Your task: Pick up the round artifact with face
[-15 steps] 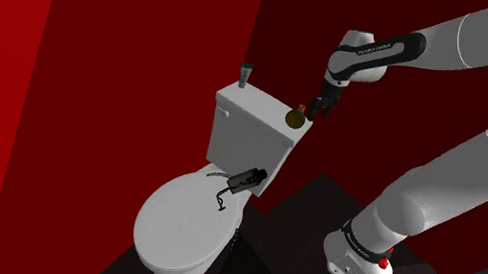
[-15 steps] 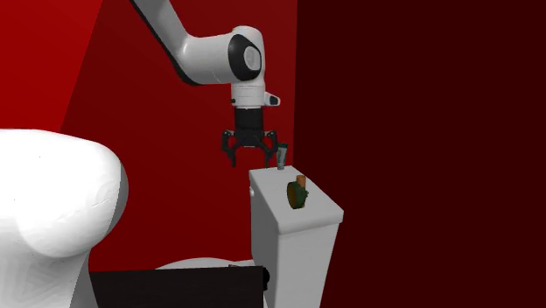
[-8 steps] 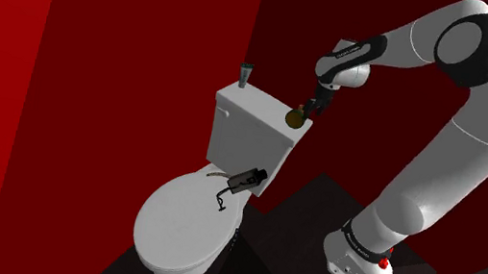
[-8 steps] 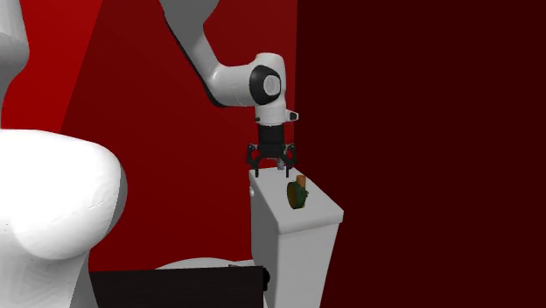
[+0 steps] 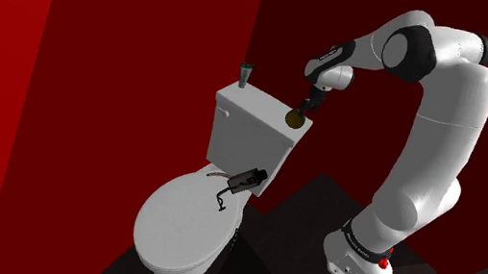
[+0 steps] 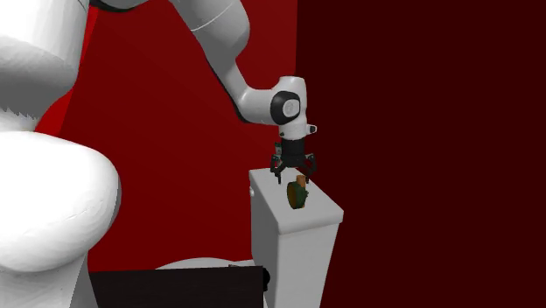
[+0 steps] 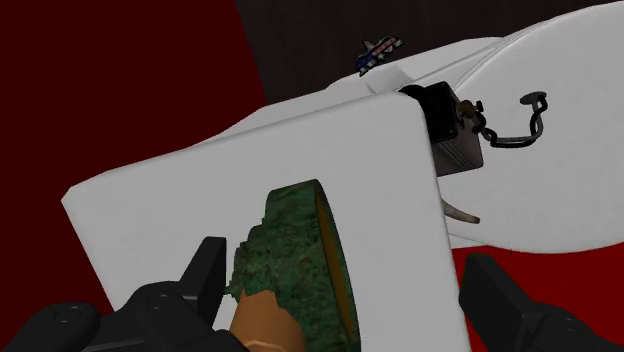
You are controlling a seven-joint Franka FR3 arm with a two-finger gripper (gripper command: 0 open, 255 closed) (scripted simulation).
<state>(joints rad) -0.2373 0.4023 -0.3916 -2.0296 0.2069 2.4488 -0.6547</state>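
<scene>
Notably, my pincer (image 6: 296, 178) hung spread just above the artifact (image 6: 298, 194) and held nothing. The artifact, a green, rough-edged disc with a tan part, sat on the white tank lid (image 5: 254, 102) of the toilet (image 5: 184, 225), at the lid's end toward the shoulder view's right. It appeared to stand tilted on its rim.

Hazard 1: off-centre closure. In the wrist view the disc lay between my fingers (image 7: 205, 272) but much nearer one than the other. The near finger would likely meet it first and shove it sideways before the second arrived. Cause: lateral offset left uncorrected.

Hazard 2: rolling or toppling. A disc on its rim probably resists a push poorly. Any nudge could tip it flat or roll it along the lid.

Hazard 3: loss over the edge. The lid's edge was near the artifact, so a shove that way could send the disc to the floor (image 5: 294, 254).

Hazard 4: lid strike. Descending too far would drive my fingertips into the lid. Cause: misjudged height.

Hazard 5: slip. The uneven rim might give the pads poor contact, and a lift could then drop the disc.
</scene>
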